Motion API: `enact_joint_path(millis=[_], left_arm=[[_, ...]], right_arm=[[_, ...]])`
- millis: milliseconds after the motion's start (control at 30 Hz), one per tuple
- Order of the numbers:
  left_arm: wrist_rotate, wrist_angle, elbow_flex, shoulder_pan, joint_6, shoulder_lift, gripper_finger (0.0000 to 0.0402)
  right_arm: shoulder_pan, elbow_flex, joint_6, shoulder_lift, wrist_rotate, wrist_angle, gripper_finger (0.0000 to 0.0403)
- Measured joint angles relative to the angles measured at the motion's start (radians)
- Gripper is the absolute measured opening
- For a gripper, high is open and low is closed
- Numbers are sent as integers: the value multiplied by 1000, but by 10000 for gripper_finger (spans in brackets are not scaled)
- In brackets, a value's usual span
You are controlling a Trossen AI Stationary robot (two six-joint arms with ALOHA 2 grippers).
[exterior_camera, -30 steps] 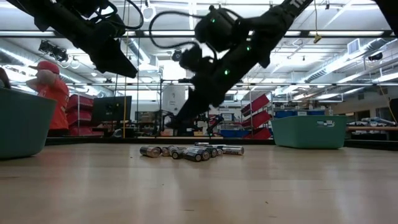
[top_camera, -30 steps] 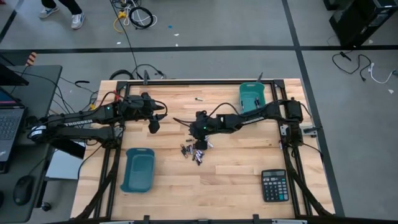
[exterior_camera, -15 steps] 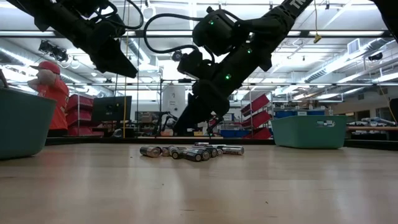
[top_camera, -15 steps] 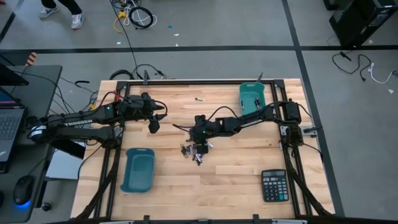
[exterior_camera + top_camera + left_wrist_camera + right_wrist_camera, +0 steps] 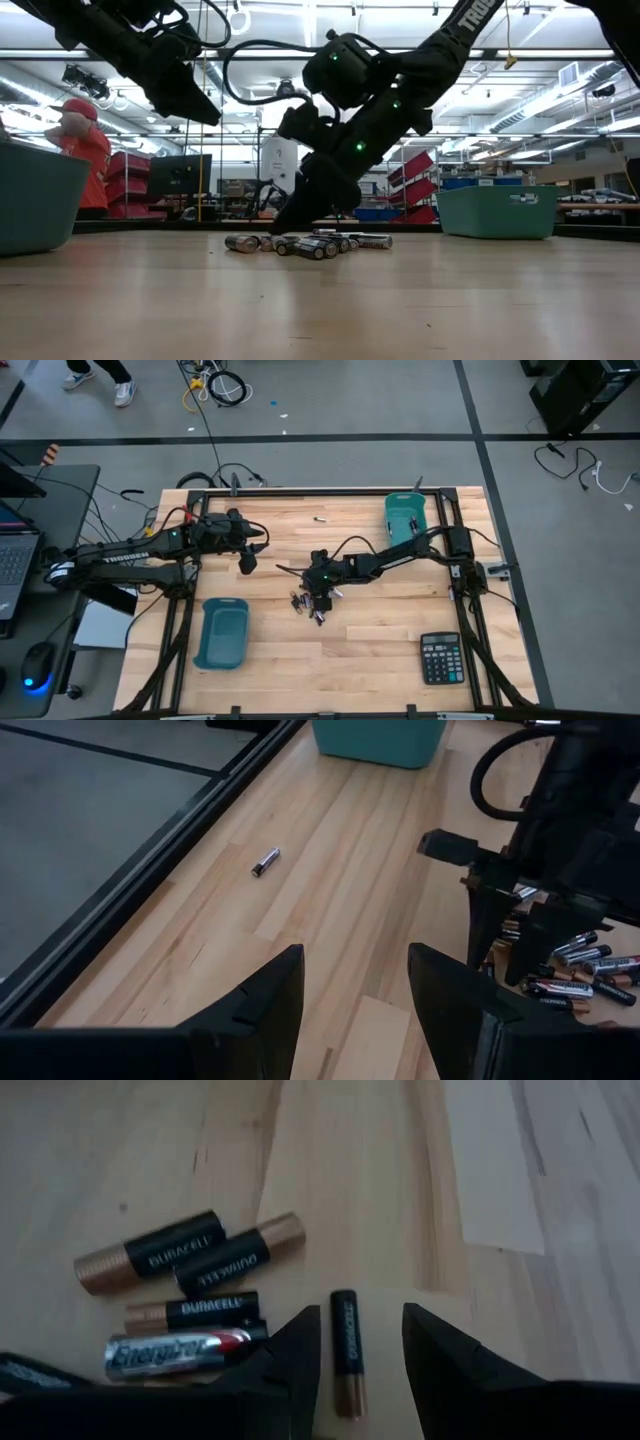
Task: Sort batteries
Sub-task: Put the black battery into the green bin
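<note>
Several small batteries (image 5: 310,605) lie in a loose pile on the wooden table (image 5: 380,640), left of its middle; in the low view the batteries (image 5: 310,242) lie on their sides. My right gripper (image 5: 318,592) hangs low over the pile, slanting down and open. In its wrist view the right gripper (image 5: 360,1315) has one finger on each side of a slim black battery (image 5: 345,1348), apart from it. Beside that cell lie black-and-copper cells (image 5: 150,1252) and a silver one (image 5: 175,1352). My left gripper (image 5: 247,563) waits open above the table's far left part.
One teal bin (image 5: 219,632) stands near the front left, another teal bin (image 5: 404,517) at the far right. A black calculator (image 5: 440,658) lies front right. A lone battery (image 5: 264,861) lies near the far edge. A person (image 5: 80,150) stands beyond the table.
My right gripper has come down and toward the table's near edge, onto the pile of batteries. The batteries lie as before.
</note>
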Motion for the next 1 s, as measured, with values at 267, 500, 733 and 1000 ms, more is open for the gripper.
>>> enact_joint_path(millis=[267,500,733,1000], left_arm=[[-1,2,0,-3,-1,0,182],[-2,2,0,-2,-1,0,182],[-4,2,0,-3,0,0,182],[-4,3,0,-3,0,0,182]], right_arm=[[-1,0,10,1,-4,-34,128],[-3,0,11,1,-4,-69,127],[-9,0,11,0,5,-82,116],[-16,1,11,0,4,-90,71]])
